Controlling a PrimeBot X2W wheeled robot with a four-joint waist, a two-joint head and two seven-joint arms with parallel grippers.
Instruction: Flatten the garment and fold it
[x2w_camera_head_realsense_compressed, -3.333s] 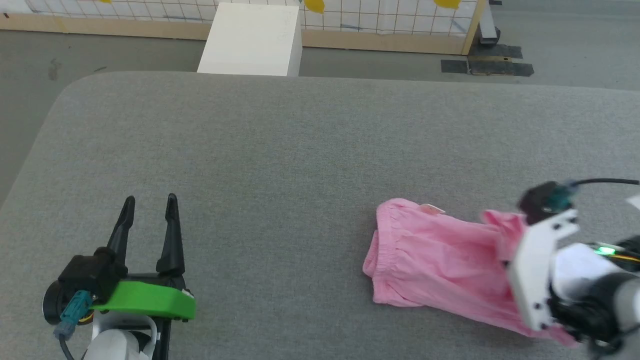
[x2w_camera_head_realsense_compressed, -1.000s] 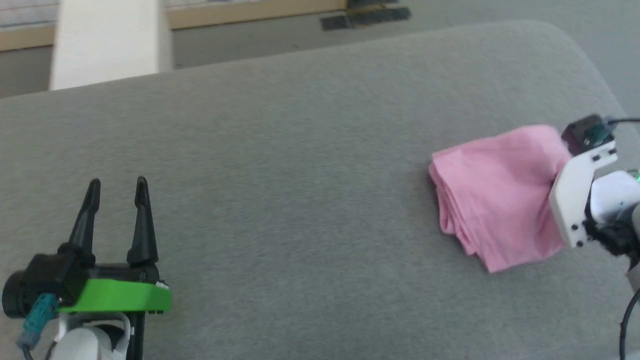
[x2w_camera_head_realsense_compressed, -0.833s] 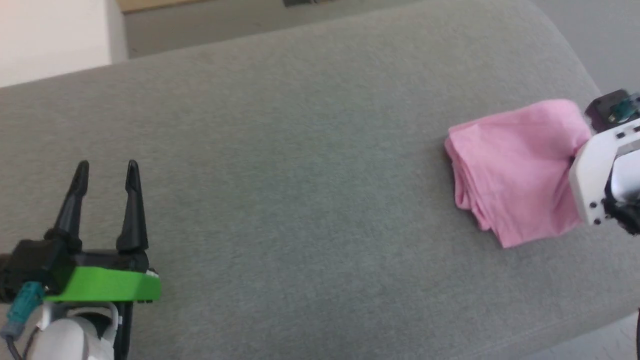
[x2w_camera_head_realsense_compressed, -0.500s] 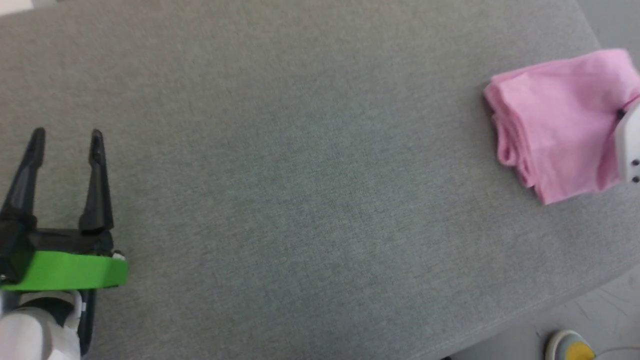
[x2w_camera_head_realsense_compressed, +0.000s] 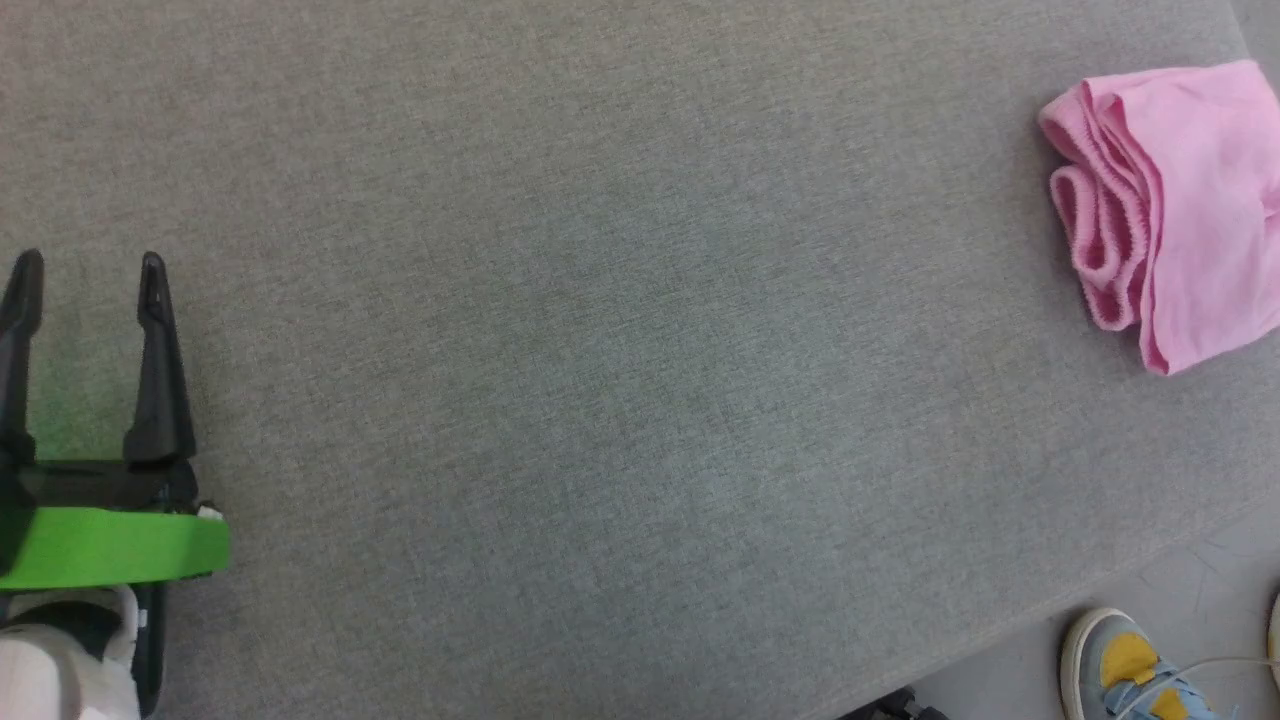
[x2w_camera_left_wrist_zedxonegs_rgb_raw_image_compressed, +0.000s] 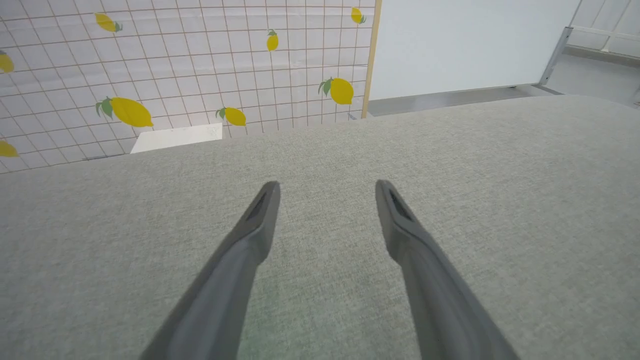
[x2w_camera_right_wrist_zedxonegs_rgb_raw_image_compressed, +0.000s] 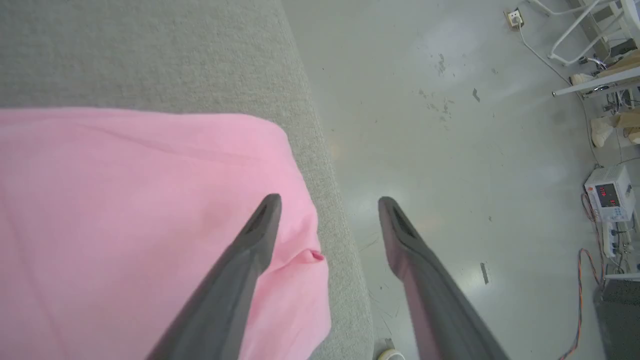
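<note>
Right now the garment (x2w_camera_head_realsense_compressed: 1190, 190) lies folded into a compact pink bundle at the right end of the grey padded table (x2w_camera_head_realsense_compressed: 600, 350), close to its edge, with the stacked hemmed edges turned toward the table's middle. Well apart from it, at the lower left of the head view, the left gripper (x2w_camera_head_realsense_compressed: 87, 270) holds its 2 dark fingers spread over bare table with nothing between them. Beyond the table, its wrist view shows a lemon-print grid wall (x2w_camera_left_wrist_zedxonegs_rgb_raw_image_compressed: 175, 65) and a white box (x2w_camera_left_wrist_zedxonegs_rgb_raw_image_compressed: 175, 137). The right gripper (x2w_camera_right_wrist_zedxonegs_rgb_raw_image_compressed: 327, 202) is likewise spread and empty: 1 finger crosses the garment's corner, the other the floor (x2w_camera_right_wrist_zedxonegs_rgb_raw_image_compressed: 450, 125). Whether it touches the cloth is unclear. A grey-and-yellow shoe (x2w_camera_head_realsense_compressed: 1125, 665) stands beside the table.
</note>
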